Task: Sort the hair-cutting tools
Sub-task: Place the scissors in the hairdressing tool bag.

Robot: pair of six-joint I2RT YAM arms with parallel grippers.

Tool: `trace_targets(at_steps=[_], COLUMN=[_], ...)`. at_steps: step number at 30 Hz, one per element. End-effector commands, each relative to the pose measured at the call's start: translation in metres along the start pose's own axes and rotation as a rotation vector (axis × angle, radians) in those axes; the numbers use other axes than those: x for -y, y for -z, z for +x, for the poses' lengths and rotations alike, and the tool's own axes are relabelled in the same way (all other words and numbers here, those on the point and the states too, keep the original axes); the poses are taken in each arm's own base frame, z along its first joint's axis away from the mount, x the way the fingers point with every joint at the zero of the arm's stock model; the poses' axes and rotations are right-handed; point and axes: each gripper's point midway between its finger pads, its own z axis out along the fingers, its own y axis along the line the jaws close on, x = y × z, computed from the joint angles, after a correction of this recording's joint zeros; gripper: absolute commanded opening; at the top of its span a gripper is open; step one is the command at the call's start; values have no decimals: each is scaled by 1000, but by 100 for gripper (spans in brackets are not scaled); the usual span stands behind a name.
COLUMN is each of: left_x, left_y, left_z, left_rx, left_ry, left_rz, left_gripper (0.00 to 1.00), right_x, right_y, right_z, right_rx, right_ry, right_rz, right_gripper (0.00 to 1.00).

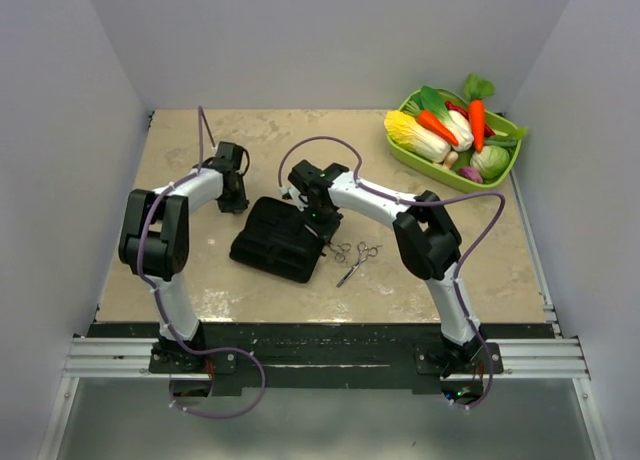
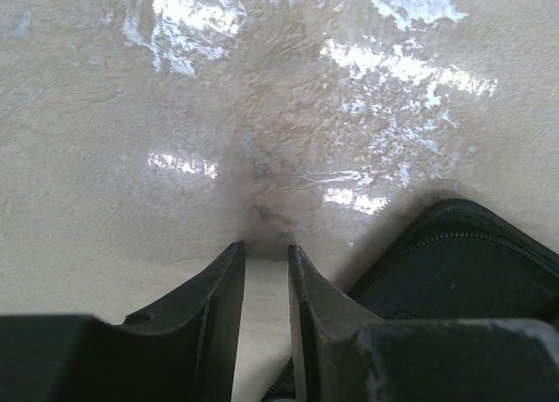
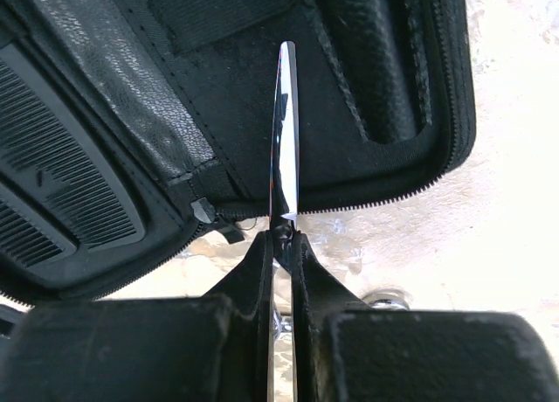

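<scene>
My right gripper point(image 3: 281, 238) point(image 1: 320, 218) is shut on a pair of silver scissors point(image 3: 284, 131). Its closed blades point forward over the open black case point(image 3: 367, 87) point(image 1: 275, 242). A black comb point(image 3: 61, 210) lies in the case's front half, its teeth showing. More silver scissors point(image 1: 358, 258) lie on the table just right of the case. My left gripper point(image 2: 266, 249) point(image 1: 234, 202) hovers low over bare table at the case's far left corner point(image 2: 472, 262). Its jaws stand a narrow gap apart with nothing between them.
A green tray point(image 1: 430, 168) of toy vegetables stands at the back right corner. Grey walls close in the table on the left, right and far sides. The right arm's purple cable arches over the middle of the table.
</scene>
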Motion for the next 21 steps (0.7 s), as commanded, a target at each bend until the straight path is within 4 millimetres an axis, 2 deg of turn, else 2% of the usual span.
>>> trace_targets(at_steps=[1, 7, 11, 17, 21], left_x=[18, 32, 41, 44, 48], left_y=[-6, -5, -7, -11, -12], left_z=[9, 24, 33, 39, 40], left_rx=[-30, -56, -77, -93, -101], left_ry=[-14, -51, -78, -101, -104], left_rz=[32, 63, 84, 85, 93], left_gripper=[31, 31, 31, 31, 30], right_x=[-11, -24, -17, -11, -10], right_y=[15, 12, 6, 3, -8], right_z=[-11, -13, -17, -37, -43], right_rx=[39, 45, 49, 124, 119], right_ry=[71, 133, 160, 214, 237], right_rz=[-14, -43, -1, 27, 26], right_gripper=[0, 0, 0, 0, 0])
